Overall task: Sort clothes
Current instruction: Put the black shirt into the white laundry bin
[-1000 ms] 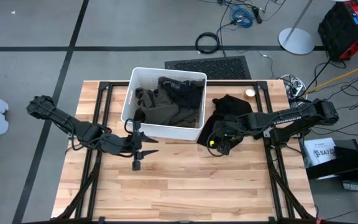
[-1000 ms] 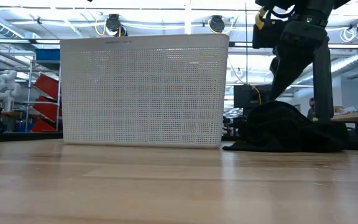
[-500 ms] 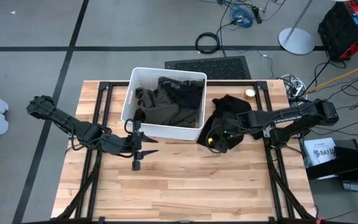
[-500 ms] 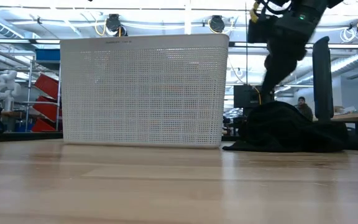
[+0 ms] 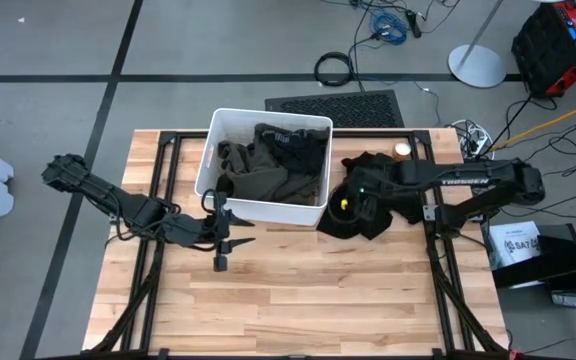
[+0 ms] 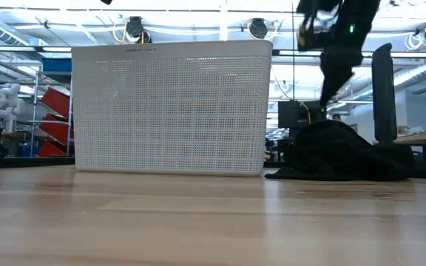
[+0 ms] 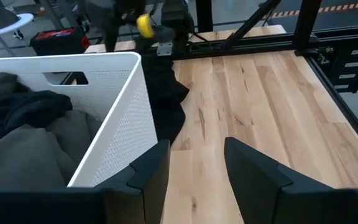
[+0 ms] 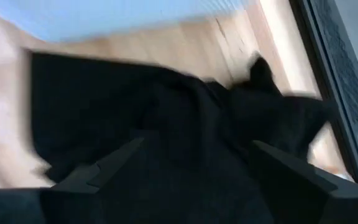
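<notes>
Right pincer (image 8: 191, 165), fingers apart, hovers directly above the black garment (image 8: 166, 118) beside the bin (image 5: 264, 165).

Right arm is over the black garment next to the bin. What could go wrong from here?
1. The right gripper is open above the black garment, which lies bunched in folds; a pinch may catch only one layer and drag the rest.
2. The garment lies against the bin's wall; lifting it could snag the rim.
3. A small round object sits by the cloth and may get swept off.
</notes>
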`<action>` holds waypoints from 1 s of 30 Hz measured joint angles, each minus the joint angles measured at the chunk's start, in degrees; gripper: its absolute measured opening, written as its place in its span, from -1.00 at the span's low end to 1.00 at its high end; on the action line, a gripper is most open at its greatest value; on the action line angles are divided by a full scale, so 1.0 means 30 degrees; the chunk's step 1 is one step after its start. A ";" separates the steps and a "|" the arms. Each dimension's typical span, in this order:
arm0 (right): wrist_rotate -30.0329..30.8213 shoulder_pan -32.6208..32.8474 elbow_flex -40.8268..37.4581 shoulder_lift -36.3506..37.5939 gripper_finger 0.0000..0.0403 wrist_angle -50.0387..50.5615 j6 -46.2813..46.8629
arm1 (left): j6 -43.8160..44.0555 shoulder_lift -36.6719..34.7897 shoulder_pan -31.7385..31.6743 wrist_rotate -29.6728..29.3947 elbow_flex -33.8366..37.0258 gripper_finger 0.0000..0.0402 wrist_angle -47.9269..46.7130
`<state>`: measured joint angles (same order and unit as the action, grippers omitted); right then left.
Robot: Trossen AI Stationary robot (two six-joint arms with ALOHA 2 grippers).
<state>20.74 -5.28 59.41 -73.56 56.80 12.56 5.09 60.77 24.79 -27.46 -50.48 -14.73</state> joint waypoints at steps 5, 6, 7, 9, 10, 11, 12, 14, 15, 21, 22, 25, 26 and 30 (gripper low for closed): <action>0.0092 -0.1923 -0.1233 -0.0015 0.37 -0.0227 -0.1014 | 0.0049 0.0000 0.0004 0.0005 0.0000 -0.19 -0.0021; 0.0069 -0.2206 -0.1450 -0.0015 0.37 -0.0411 -0.1300 | 0.0055 0.0000 0.0004 -0.0002 0.0000 -0.19 -0.0045; 0.0044 -0.2475 -0.1664 -0.0022 0.36 -0.0665 -0.1509 | 0.0055 0.0000 0.0004 0.0001 0.0000 -0.19 -0.0078; -0.0056 -0.2877 -0.2017 -0.0022 0.32 -0.1420 -0.1828 | 0.0055 0.0000 0.0004 0.0005 0.0000 -0.19 -0.0126; -0.0051 -0.3004 -0.2174 -0.0022 0.30 -0.1708 -0.1949 | 0.0059 0.0000 0.0004 0.0005 0.0000 -0.19 -0.0127; -0.0085 -0.3113 -0.2361 -0.0029 0.26 -0.1976 -0.2058 | 0.0062 0.0000 0.0004 0.0002 0.0000 -0.19 -0.0124; -0.0163 -0.3223 -0.2499 -0.0041 0.21 -0.2067 -0.2121 | 0.0065 0.0000 0.0004 0.0005 0.0000 -0.19 -0.0127; -0.0470 -0.3456 -0.2802 -0.0108 0.09 -0.2301 -0.2143 | 0.0157 0.0000 0.0004 0.0005 0.0000 -0.19 -0.0127; -0.0523 -0.3563 -0.2967 -0.0126 0.01 -0.2430 -0.2118 | 0.0164 0.0000 0.0004 0.0005 0.0000 -0.19 -0.0127; -0.0563 -0.3748 -0.3445 -0.0146 -0.39 -0.2316 -0.1778 | 0.0174 0.0000 0.0011 0.0005 0.0000 -0.19 -0.0135; -0.0575 -0.3744 -0.3469 -0.0143 -0.47 -0.2324 -0.1720 | 0.0179 0.0000 0.0011 0.0005 0.0000 -0.19 -0.0127; -0.0591 -0.3744 -0.3488 -0.0138 -0.79 -0.2312 -0.1611 | 0.0179 0.0000 0.0011 0.0005 0.0000 -0.19 -0.0135; -0.0754 -0.3744 -0.3488 -0.0138 -0.89 -0.2298 -0.1618 | 0.0179 0.0000 0.0011 0.0005 0.0000 -0.19 -0.0127; -0.1613 -0.3734 -0.3455 -0.0138 -0.97 -0.2302 -0.1173 | 0.0200 0.0000 0.0011 0.0005 0.0000 -0.19 -0.0127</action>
<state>15.90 -16.48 49.05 -73.97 49.90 9.04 5.69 60.77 24.82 -27.44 -50.48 -15.11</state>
